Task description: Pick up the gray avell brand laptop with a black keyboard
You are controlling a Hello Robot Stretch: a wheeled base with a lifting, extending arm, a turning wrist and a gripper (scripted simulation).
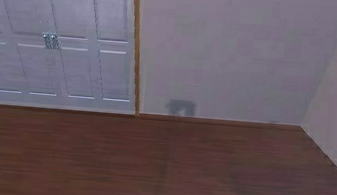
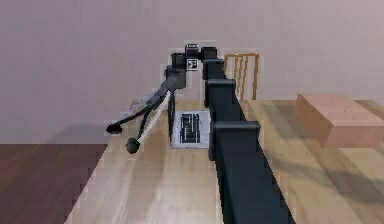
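Ahead, in the forward view, a pair of white panelled doors [image 1: 56, 42] with small metal handles [image 1: 51, 42] stands at the left, set in a wooden frame. A pale wall [image 1: 240, 51] runs right from the frame, with a brown baseboard [image 1: 220, 121] along its foot. Dark wooden floor [image 1: 121, 162] covers the lower half.

Next, the arm side view. A light wooden counter [image 2: 140, 190] runs up the picture, and the dark arm [image 2: 235, 150] rises over it from the bottom edge to two small white squares [image 2: 190, 52]. Left of these the hand [image 2: 124, 137] angles down and to the left. Its two thin fingers [image 2: 132, 146] end at the counter's left edge, one against bare wall and one over the counter top, so it holds nothing; the state of its grip cannot be told.

The gray laptop [image 2: 190, 130], its black keyboard showing, lies flat on the counter just left of the arm and right of the fingers. A wooden chair [image 2: 243, 70] stands beyond the arm's end, and a reddish-brown block [image 2: 340, 118] sits at the right.
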